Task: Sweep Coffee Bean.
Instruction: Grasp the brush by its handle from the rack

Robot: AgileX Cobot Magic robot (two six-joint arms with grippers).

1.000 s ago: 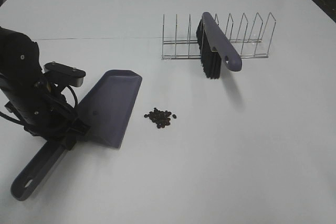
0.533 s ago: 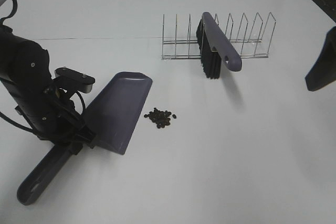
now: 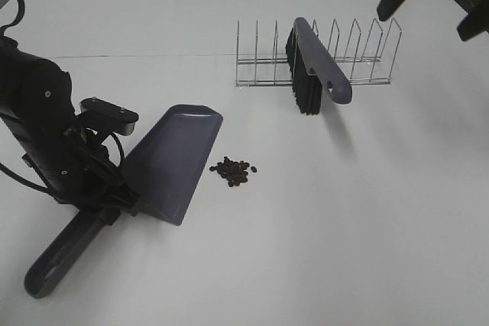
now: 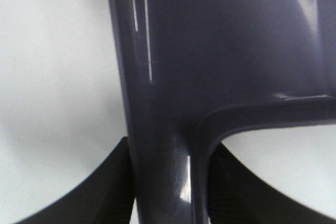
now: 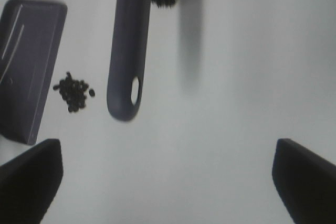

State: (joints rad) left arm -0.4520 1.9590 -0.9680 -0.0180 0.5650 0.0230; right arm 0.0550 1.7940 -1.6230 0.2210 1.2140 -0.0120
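beans [image 3: 234, 171] beside dustpan [image 3: 172, 162], brush [image 3: 317, 62] seemingly in rack [image 3: 263, 82]

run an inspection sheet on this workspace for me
surface: white table, bare apart from the items below
job's things: coffee beans in a loose cluster just beside the dustpan, none in it; brush leans in the wire rack, its handle end sticking out toward the front
clutter: nothing seen
hands: left hand shut on the dustpan's handle; right hand open, holding nothing, high over the table's far right
cables: black cable looped on the left arm, clear of the beans
surroundings: dark beyond the table's far right corner, no detail
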